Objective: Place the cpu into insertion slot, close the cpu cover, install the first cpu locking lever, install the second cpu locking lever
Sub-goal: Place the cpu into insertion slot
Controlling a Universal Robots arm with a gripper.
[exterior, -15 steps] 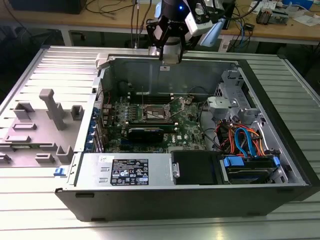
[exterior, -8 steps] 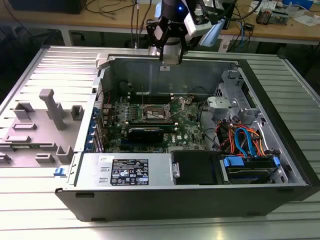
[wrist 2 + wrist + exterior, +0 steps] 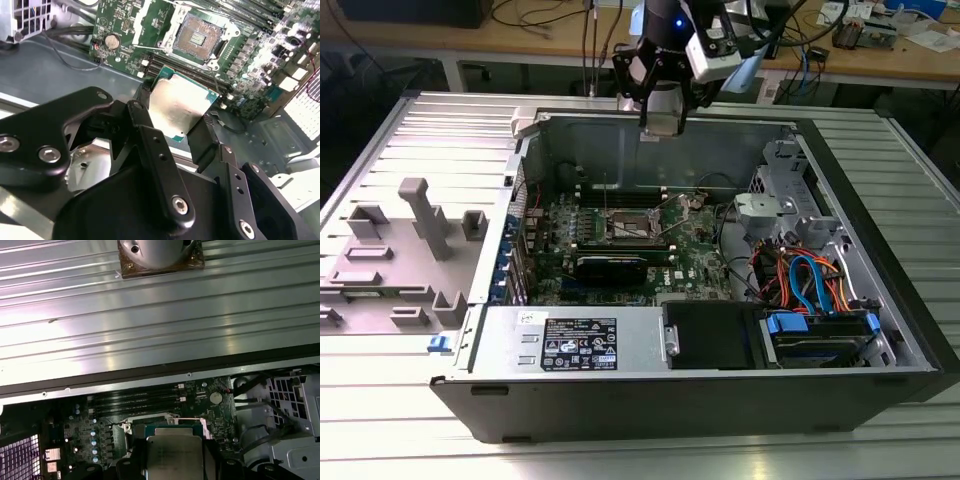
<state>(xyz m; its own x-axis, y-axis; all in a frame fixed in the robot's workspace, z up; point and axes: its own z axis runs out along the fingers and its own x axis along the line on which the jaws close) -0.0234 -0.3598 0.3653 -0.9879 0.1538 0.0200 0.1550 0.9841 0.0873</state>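
Hovering over the open case (image 3: 650, 150), the gripper (image 3: 174, 120) pinches the cpu (image 3: 180, 100) by its edges; the insertion slot (image 3: 199, 37) lies bare (cpu cover (image 3: 145, 17) apparently raised); nothing seated yet.

The cpu (image 3: 179, 106) has a dull silver-grey top with a green rim (so it looks in both wrist views). The gripper (image 3: 173, 116) is matte black with silver screws. The insertion slot (image 3: 198, 37) shows a brownish grid inside a silver frame, on a green motherboard (image 3: 125, 20). At the exterior view's right, cables (image 3: 805, 280) run orange and blue; the ribbed table (image 3: 440, 125) is striped silver-grey
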